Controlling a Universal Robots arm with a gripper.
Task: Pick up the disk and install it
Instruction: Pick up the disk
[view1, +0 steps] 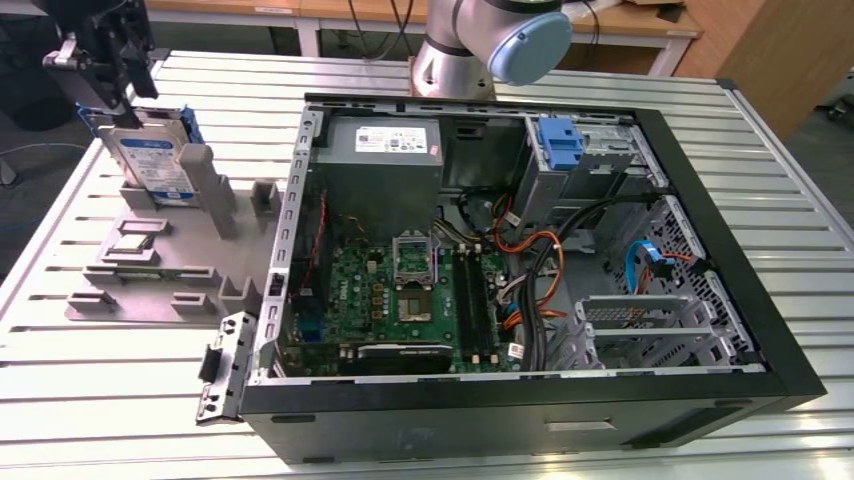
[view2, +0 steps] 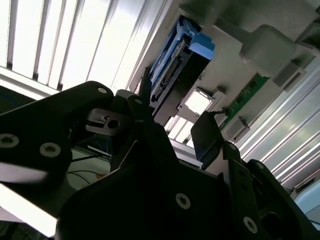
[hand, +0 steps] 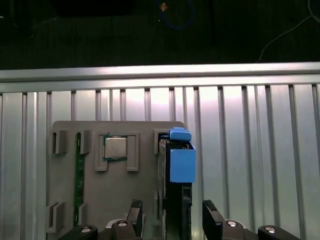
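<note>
First wrist view: hand (hand: 172, 216) spread wide, one finger on each side of the disk (hand: 176, 197), near but apart from it, so holding nothing yet. Stands on its edge in a slot of the grey holder (hand: 120, 195), probably to keep both flat faces free for a grip from above. Just beside, a processor chip (hand: 115, 147) and a memory stick (hand: 78, 172). Exterior view: rests on the bench (view1: 80, 400), to the exterior view's left of the open computer case (view1: 534, 250), so not installed.
</note>
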